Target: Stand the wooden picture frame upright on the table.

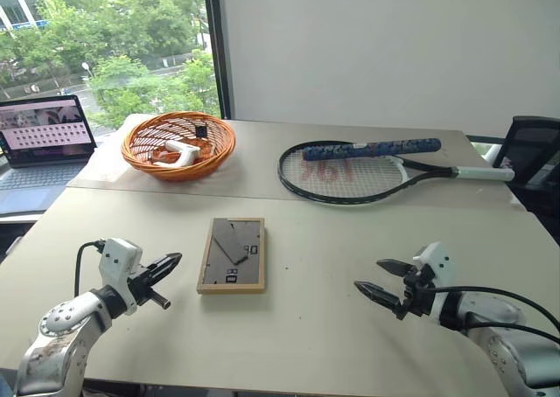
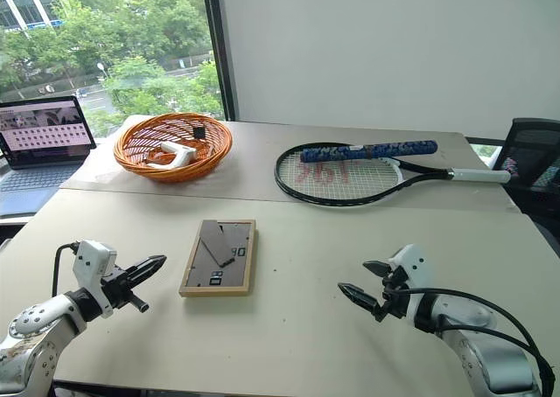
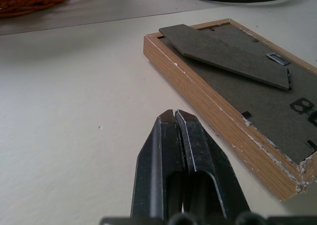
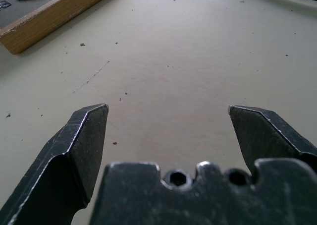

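Note:
The wooden picture frame (image 1: 233, 255) lies flat, face down, in the middle of the table (image 1: 315, 327). Its dark grey back faces up, and the fold-out stand (image 3: 225, 56) is raised slightly off it. My left gripper (image 1: 175, 259) hovers just left of the frame with its fingers pressed shut and nothing between them. In the left wrist view the frame's near wooden edge (image 3: 218, 121) is just past the fingertips (image 3: 173, 117). My right gripper (image 1: 374, 276) hangs open to the right of the frame, well apart from it, and empty.
An orange wicker basket (image 1: 178, 143) with a white object inside stands at the back left. A tennis racket (image 1: 367, 171) lies at the back right with a blue tube (image 1: 372, 149) on top of it. A laptop (image 1: 44, 135) sits off the far left, a dark chair (image 1: 529, 152) at the right.

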